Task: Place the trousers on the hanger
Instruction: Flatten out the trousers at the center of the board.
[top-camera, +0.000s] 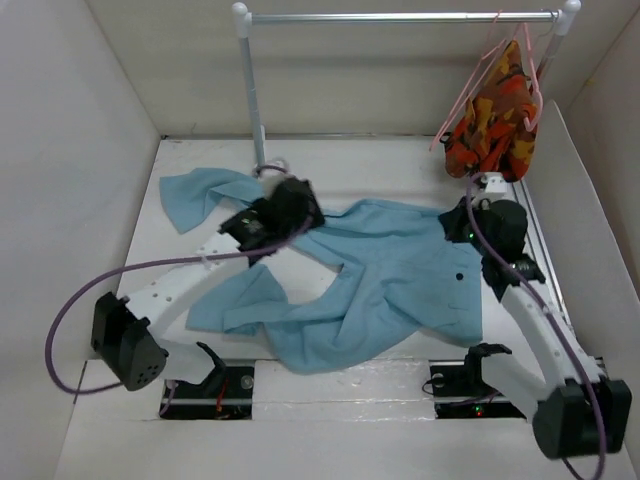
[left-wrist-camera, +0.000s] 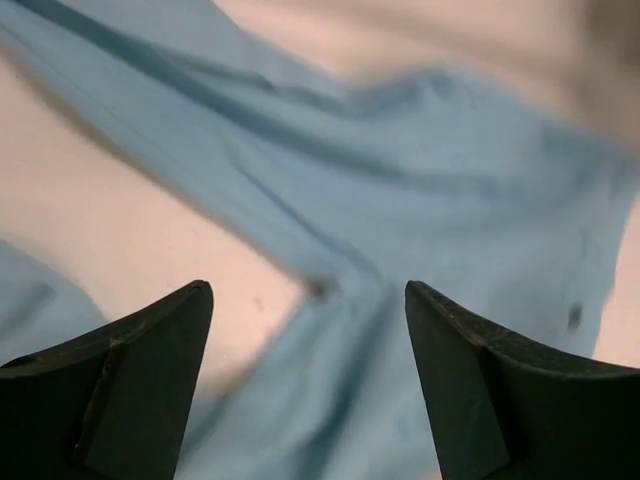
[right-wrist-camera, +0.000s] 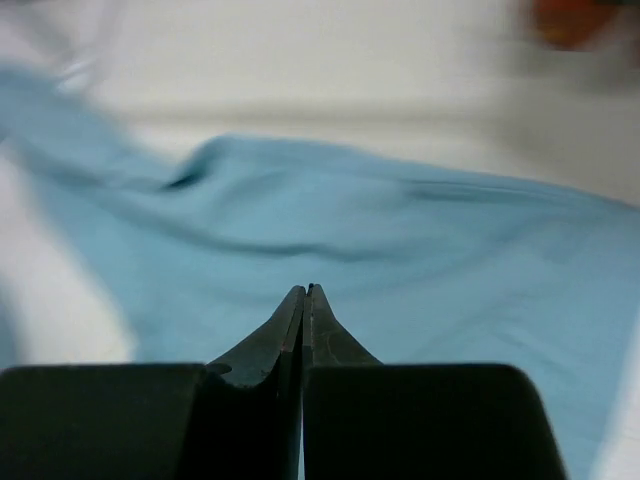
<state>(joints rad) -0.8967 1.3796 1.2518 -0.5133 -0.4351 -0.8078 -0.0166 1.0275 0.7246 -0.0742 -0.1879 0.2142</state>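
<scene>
Both grippers were over the trousers, which lay spread out and rumpled on the white table, with one leg trailing off to the far left. We saw the left gripper with its fingers wide apart above the cloth, holding nothing. The right gripper had its tips pressed together with no cloth between them, at the right end of the trousers. Back right, a patterned garment hung on a pink hanger from the rack rail. The rack post stood just behind the left gripper.
</scene>
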